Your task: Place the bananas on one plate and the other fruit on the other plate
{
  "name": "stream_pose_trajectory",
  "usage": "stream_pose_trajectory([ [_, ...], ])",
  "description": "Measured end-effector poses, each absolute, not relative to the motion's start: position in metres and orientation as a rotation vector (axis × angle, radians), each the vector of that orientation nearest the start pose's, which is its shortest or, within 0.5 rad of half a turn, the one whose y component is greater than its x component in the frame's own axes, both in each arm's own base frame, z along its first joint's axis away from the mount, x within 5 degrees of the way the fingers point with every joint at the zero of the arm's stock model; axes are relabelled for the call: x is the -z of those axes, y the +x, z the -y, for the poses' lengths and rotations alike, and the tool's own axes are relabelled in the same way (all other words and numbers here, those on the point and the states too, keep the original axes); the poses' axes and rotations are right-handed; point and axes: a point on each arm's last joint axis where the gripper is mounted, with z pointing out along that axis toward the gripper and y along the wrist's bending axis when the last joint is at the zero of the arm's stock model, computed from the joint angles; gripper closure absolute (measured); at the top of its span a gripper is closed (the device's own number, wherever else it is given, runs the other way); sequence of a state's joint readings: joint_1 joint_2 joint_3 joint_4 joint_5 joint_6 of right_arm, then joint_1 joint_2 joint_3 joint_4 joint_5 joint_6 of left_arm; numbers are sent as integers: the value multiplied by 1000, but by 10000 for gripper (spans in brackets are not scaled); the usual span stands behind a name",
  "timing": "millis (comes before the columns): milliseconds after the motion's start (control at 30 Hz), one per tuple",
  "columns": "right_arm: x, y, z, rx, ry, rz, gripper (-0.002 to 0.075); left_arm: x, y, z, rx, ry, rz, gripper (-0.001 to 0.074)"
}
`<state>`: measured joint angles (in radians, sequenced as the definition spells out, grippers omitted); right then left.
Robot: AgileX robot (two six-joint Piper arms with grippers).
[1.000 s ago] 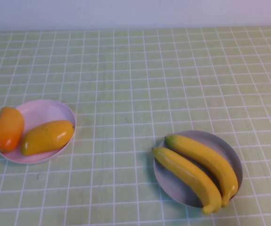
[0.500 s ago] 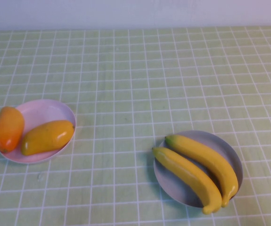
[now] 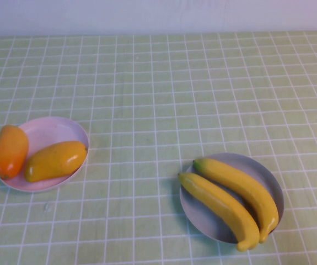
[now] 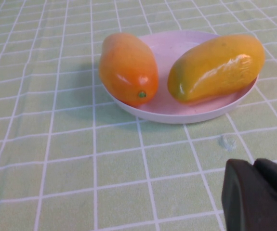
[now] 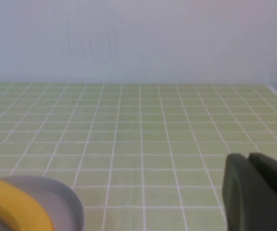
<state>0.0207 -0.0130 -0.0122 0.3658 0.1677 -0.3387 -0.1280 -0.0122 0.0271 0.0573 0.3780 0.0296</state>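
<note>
On the surface (image 3: 164,99), which is covered in a green cloth with a white grid, you will find two plates well apart. The pale pink-lilac plate (image 3: 53,130) sits on the robot's left side and carries the other fruit: the deep orange fruit (image 3: 7,150) lies at its outer left edge, overhanging the rim, and the yellow-orange fruit (image 3: 55,160) lies just beside it toward the centre, near the plate's front edge. In the left wrist view you see the same plate (image 4: 172,48) with the deep orange fruit (image 4: 127,67) and the yellow-orange fruit (image 4: 215,67) side by side, a narrow gap between them. The grey-blue plate (image 3: 257,165) sits on the robot's right side, nearer the camera, and holds the bananas (image 3: 230,201): both lie side by side and touching, greenish tips toward the centre of the surface, their far ends reaching the plate's front rim. The right wrist view shows only an edge of this plate (image 5: 63,202) and part of one banana (image 5: 13,207). Neither arm appears in the high view. The left gripper (image 4: 258,197) hangs above bare cloth near the pink-lilac plate, jaws together and holding nothing. The right gripper (image 5: 256,192) is near the grey-blue plate, jaws likewise together and empty.
</note>
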Motion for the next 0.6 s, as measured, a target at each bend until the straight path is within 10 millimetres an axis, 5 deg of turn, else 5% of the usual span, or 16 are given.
stream_pose_trajectory([
  [600,-174,53,-4,-100,-5,-1850,741,-171,52,5,11,183,-1867,731],
])
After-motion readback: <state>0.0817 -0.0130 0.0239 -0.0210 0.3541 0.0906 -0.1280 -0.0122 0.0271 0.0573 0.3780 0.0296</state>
